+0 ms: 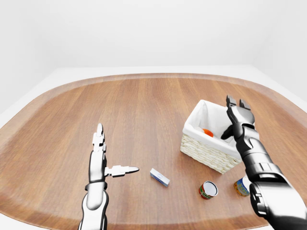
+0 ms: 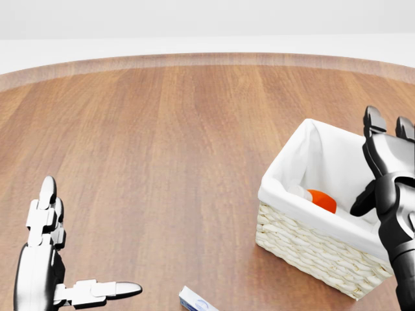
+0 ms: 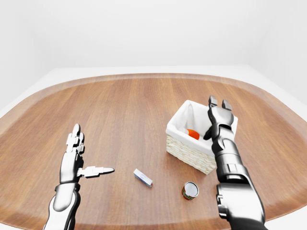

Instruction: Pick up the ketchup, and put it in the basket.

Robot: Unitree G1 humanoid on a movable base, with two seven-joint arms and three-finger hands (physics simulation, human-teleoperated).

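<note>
The head view is tight on the table point(image 2: 162, 129) and cuts off its near edge, showing only a corner of the small blue-and-white box point(image 2: 194, 301) at the bottom. The two eye views take in the whole oval top, and there the box lies whole between the two arms, with a red-labelled can point(image 1: 207, 189) standing upright below the basket. Only the left-eye view catches a second can point(image 1: 241, 186), blue and yellow, half hidden behind the right forearm.

The ketchup point(image 2: 319, 199) lies inside the basket point(image 2: 311, 249), low against the white lining, with just its orange body and a bit of pale cap showing over the rim. It is clear of the right hand point(image 2: 388, 170), which stands above the basket's right side with nothing in it. The two upper fingers point(image 2: 371, 123) point straight up, apart from each other, and the dark thumb angles down toward the lining without touching the bottle.

The right forearm rises steeply from the lower right corner of the head view. The left hand point(image 2: 48, 259) is at the lower left, well away from the basket, palm edge-on, its fingers stretched upward together and its thumb stuck out flat to the right, empty.
</note>
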